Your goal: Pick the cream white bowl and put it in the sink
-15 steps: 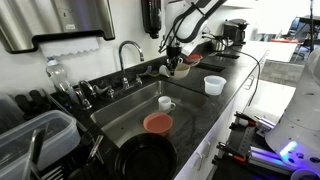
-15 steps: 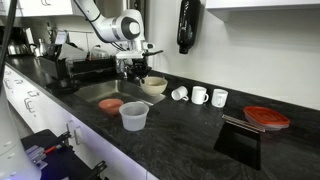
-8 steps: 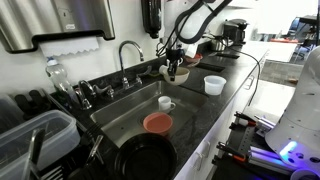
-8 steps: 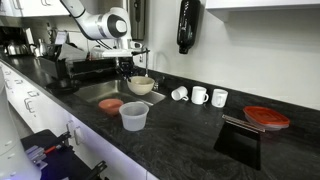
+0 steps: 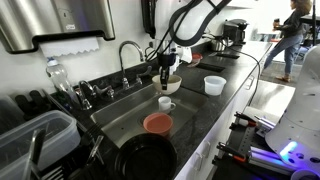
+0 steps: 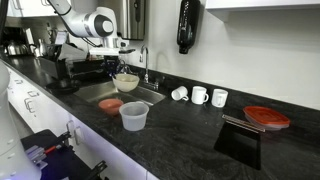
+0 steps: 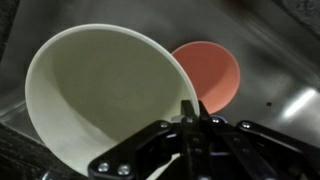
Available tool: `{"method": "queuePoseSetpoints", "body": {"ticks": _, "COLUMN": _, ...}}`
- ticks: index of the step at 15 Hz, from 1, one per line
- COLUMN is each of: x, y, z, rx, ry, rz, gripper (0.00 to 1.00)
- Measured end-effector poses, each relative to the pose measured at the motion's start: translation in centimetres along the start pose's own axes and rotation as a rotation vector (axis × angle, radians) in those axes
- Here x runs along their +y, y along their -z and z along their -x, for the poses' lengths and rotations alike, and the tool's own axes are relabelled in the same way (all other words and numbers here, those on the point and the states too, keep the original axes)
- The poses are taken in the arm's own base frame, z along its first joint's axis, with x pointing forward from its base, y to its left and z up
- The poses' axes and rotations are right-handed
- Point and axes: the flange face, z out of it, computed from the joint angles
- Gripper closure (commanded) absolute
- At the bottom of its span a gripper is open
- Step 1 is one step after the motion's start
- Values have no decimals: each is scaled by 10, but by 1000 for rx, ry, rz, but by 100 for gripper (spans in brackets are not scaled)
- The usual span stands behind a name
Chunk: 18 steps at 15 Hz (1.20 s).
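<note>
- One cream white bowl (image 5: 172, 85) is the task's thing, and it hangs in the air over the sink (image 5: 120, 112), clear of the counter in both exterior views.
- Two fingers of the gripper (image 7: 192, 118) close narrowly on the bowl's rim in the wrist view, one inside the wall and one outside, so the pincer holds the bowl by its edge.
- Held this way the bowl tilts, its open mouth turned partly toward the wrist camera.
- Judging from this, the pick is done and the carry is in hand; the placing step is not yet done.
- Below and just past the bowl's rim in the wrist view lies an orange dish (image 7: 205, 75) on the basin floor.
- A white mug (image 5: 166, 102) also stands in the basin in an exterior view, nearly under the bowl.
- Bare basin floor shows between these two and the faucet (image 5: 128, 55) side, though how much room there is I cannot tell.
- Next, I judge, the arm needs to go down into the basin over a free patch, clear of mug and dish, until the bowl's base meets the steel.
- Only then should the fingers part, since a rim pinch on a tilted bowl could let it swing or clatter if let go high.
</note>
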Motion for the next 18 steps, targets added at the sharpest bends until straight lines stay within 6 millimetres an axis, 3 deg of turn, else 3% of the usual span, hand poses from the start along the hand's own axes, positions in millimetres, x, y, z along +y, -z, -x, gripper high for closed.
{"method": "queuePoseSetpoints", "body": {"ticks": 2, "x": -13, "y": -1, "z": -4, "rx": 2, "ry": 12, "rz": -14, "gripper": 95}}
{"method": "queuePoseSetpoints", "body": {"ticks": 12, "x": -14, "y": -2, "z": -6, "rx": 6, "ry": 15, "rz": -14, "gripper": 99}}
{"method": "queuePoseSetpoints", "body": {"ticks": 14, "x": -27, "y": -1, "z": -18, "rx": 28, "ry": 51, "rz": -13, "gripper": 99}}
{"method": "queuePoseSetpoints", "body": {"ticks": 18, "x": -66, "y": 2, "z": -64, "rx": 72, "ry": 198, "rz": -21, "gripper": 99}}
